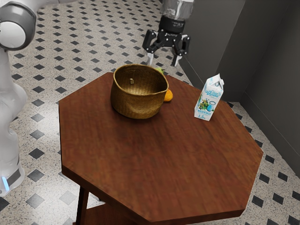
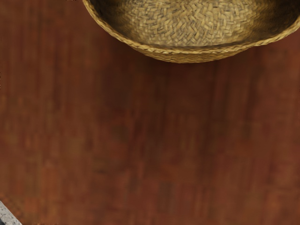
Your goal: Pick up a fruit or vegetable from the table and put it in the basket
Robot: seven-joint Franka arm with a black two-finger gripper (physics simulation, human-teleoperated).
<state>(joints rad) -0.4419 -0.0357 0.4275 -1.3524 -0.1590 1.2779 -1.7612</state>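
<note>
- Exterior view: our black two-finger hand (image 1: 163,60) is above the far edge of the wooden, reddish-brown, many-sided table (image 1: 154,159), beyond the basket. Its fingers stand wide apart, pointing down; we see nothing gripped.
- Target, position: a round orange fruit (image 1: 168,96) sits on the table just beside the woven, straw-coloured basket (image 1: 136,105), partly behind its wall. A yellow-green item (image 1: 160,71), presumably a fruit or vegetable, shows past the basket rim, below the fingertips; kind and full outline hidden.
- Wrist view: basket rim and woven inside, with bare wood next to it.
- Step in hand, our judgement: approach before the grasp. The yellow-green item looks the likelier pick, being nearer the fingertips; we cannot be certain.
- Next move, judged: centre over the chosen piece, lower with the fingers astride it, then close. We should keep the near finger off the basket wall. Lift above the rim before crossing to release.
- Count: one hand, one basket, one orange fruit, one yellow-green item, one white milk carton with blue lettering (image 1: 208,101), upright, well apart from the basket.
</note>
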